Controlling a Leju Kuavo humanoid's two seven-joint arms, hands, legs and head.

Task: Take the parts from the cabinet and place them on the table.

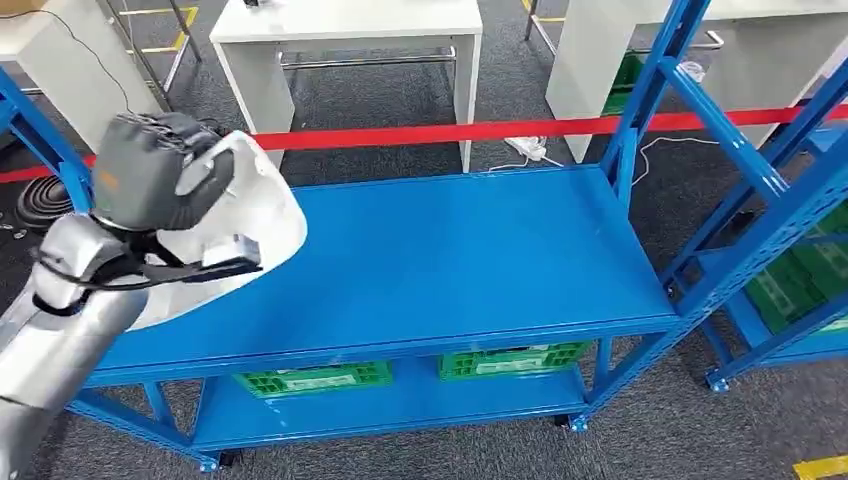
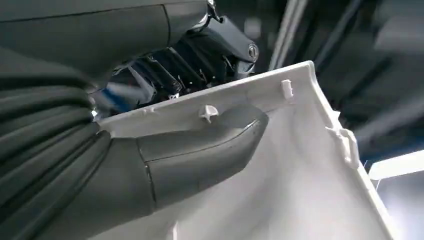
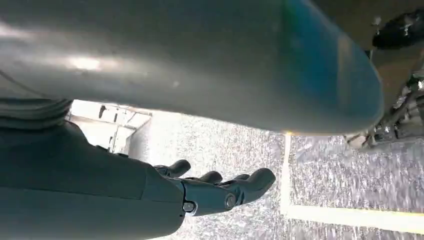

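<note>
Left hand (image 1: 160, 170) gripping a white moulded part (image 1: 265, 215) above the blue shelf (image 1: 430, 260); right hand (image 3: 220, 190) hanging loose.

From where I'm standing, the left hand is clamping the white part's edge, thick grey thumb (image 2: 200, 155) lying across its inner face and darker fingers (image 2: 210, 55) wrapping behind the rim, holding it up over the left end of the shelf's bare top deck. The right hand is holding nothing, its fingers lying apart and only gently curved over grey carpet with a yellow floor line (image 3: 350, 217). Two green crates (image 1: 315, 378) are sitting on the lower deck, a red tape (image 1: 450, 131) is stretching behind the shelf, and white tables (image 1: 350, 40) are standing beyond it.
</note>
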